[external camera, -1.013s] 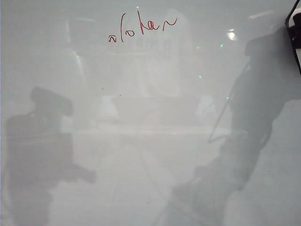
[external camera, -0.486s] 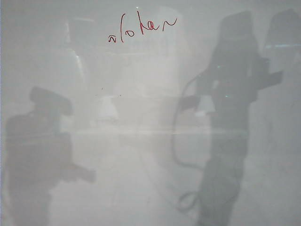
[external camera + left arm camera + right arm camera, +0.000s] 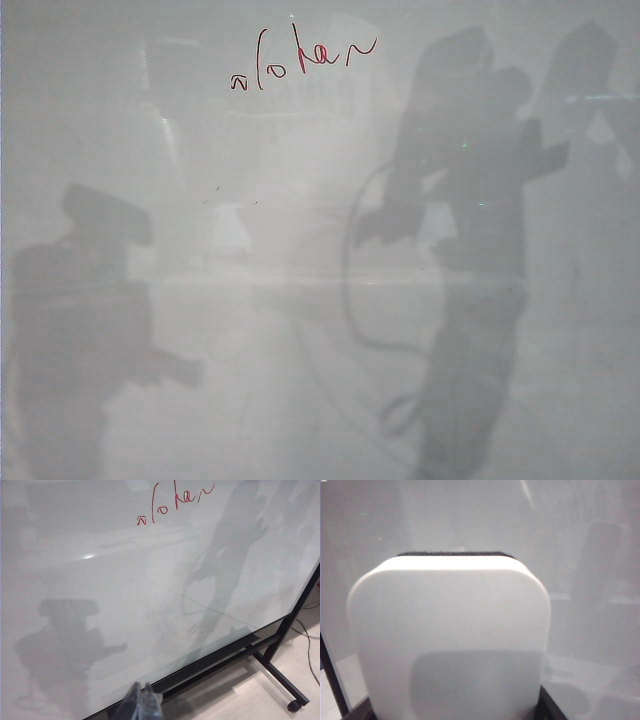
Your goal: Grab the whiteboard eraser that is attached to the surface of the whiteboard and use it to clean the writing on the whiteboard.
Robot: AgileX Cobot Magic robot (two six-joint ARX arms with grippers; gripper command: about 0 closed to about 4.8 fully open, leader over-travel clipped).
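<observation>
- The right gripper is gripping the whiteboard eraser; in the right wrist view only the dark tips of its fingers are showing, one at either side of the block's near end.
- The whiteboard eraser is filling most of that view, its smooth white top facing the camera and its black felt edge peeking out at the far end.
- Beyond the eraser's far end the whiteboard is lying pale and glossy; whether the felt is touching it I cannot tell.
- In the exterior view the right gripper itself is not showing; only a dark arm-shaped shadow is falling on the board's right half.
- The left gripper is hanging low before the board's lower edge, and its two translucent fingertips are pressing together with no gap and nothing between them.
- Up and away from the left gripper, well apart from it, the writing is sitting near the board's upper edge as a short line of thin red loops and squiggles.
- In the exterior view the writing is standing to the left of the right arm's shadow, not overlapped by it.
- The whiteboard is resting in a black frame with a wheeled stand, off to the side of the left gripper.
</observation>
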